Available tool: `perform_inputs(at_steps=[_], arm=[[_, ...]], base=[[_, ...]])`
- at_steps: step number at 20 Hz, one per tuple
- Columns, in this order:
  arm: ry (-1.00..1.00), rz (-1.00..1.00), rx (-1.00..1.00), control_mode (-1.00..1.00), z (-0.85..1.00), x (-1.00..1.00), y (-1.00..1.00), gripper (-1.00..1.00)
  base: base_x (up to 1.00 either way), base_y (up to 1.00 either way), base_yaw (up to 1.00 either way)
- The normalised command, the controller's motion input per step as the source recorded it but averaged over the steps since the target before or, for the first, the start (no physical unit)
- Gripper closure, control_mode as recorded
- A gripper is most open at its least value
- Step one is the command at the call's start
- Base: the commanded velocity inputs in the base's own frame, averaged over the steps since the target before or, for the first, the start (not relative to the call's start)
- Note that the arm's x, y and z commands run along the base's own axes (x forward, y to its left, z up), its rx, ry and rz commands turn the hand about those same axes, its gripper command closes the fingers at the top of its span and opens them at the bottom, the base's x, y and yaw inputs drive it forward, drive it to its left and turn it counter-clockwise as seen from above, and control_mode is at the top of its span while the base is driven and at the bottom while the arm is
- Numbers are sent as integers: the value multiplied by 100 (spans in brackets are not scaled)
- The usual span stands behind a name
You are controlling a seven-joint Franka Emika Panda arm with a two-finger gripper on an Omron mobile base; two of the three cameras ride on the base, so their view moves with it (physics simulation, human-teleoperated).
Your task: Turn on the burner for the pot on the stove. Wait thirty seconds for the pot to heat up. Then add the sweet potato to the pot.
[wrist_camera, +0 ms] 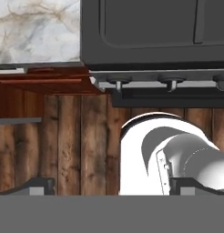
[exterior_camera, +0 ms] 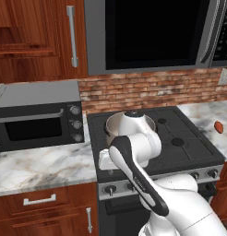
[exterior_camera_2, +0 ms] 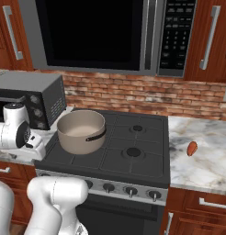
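sweet potato (exterior_camera_2: 192,148): lies on the marble counter (exterior_camera_2: 211,156) right of the stove (exterior_camera_2: 147,158), well apart from the pot; likely light, firm, smooth-skinned, apt to roll; best pinched across its thick middle.
pot (exterior_camera_2: 81,131): upright on the stove's front-left burner (exterior_camera_2: 64,153), empty; looks stiff and heavy.
knobs (exterior_camera_2: 130,190): small, black, in a row on the steel front strip; need a firm pinch and twist.
gripper (wrist_camera: 111,186): released, jaws spread wide, holding nothing, looking down at the stove front from above.

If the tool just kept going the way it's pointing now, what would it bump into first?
Probably the wooden floor. The open tool looks down past the stove front and its knobs; the robot's own white body may intervene, depth unclear.
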Motion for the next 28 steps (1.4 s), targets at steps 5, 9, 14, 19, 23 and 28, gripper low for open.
perform_inputs(at_steps=[5,9,14,19,23,28], arm=[[7,0,0,-100,-21,-3,1,-100],[7,0,0,-100,-28,-6,0,-100],[2,0,0,-100,-32,-6,0,-100],[1,0,0,-100,-32,-8,0,-100],[0,0,-1,-100,-17,0,0,-100],[-2,0,0,-100,-16,0,0,-100]], base=[[0,0,0],[0,0,0],[0,0,0],[0,0,0],[0,0,0],[0,0,0]])
